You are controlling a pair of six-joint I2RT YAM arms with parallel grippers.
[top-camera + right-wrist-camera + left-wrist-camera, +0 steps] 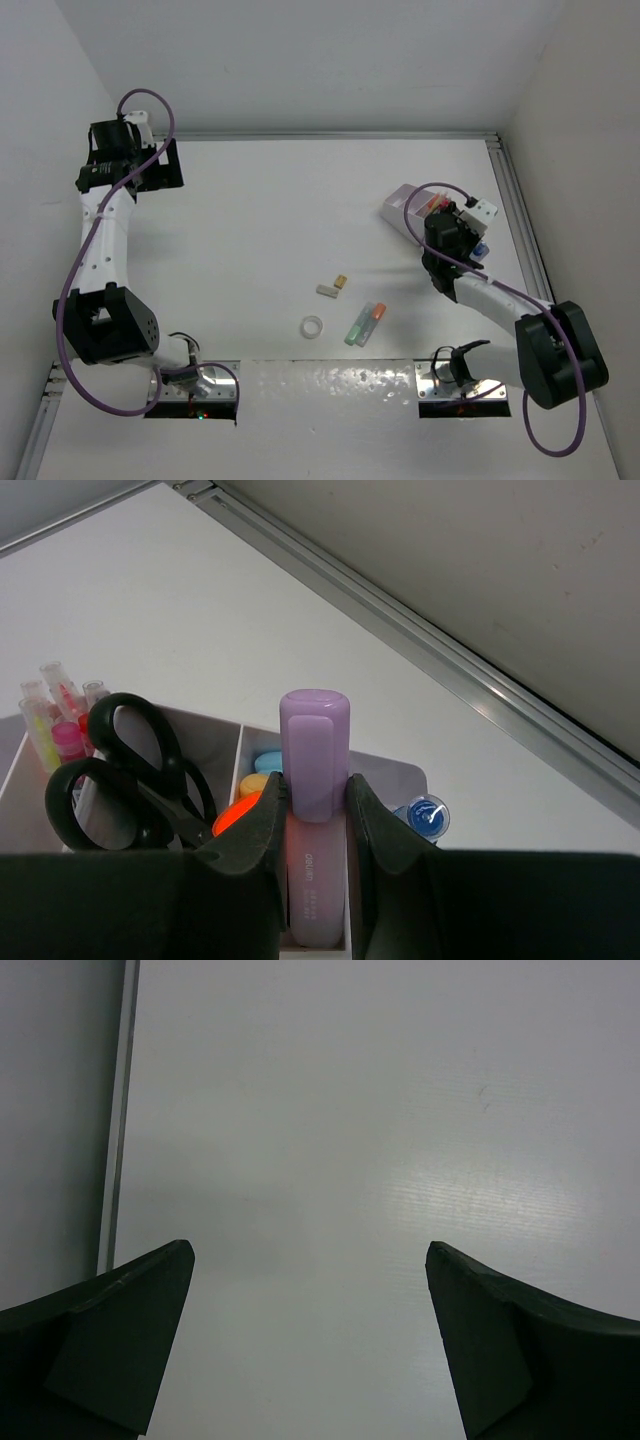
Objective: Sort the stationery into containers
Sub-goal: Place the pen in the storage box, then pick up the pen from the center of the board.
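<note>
The right gripper [312,815] has its jaws narrow and presses a lilac highlighter [315,748] from both sides. The highlighter stands upright (cap upward), with its lower end inside a compartment of the pale organizer [398,773] at the far right of the table [250,220]. Black scissors [128,770] and some pens [55,705] stand in the compartments beside it. The left gripper [308,1252] hangs at the far left corner, its jaws wide apart over the table. A tape ring [313,326], a green highlighter [355,328], an orange-capped highlighter [374,317] and two erasers [326,290] lie loose near the front.
</note>
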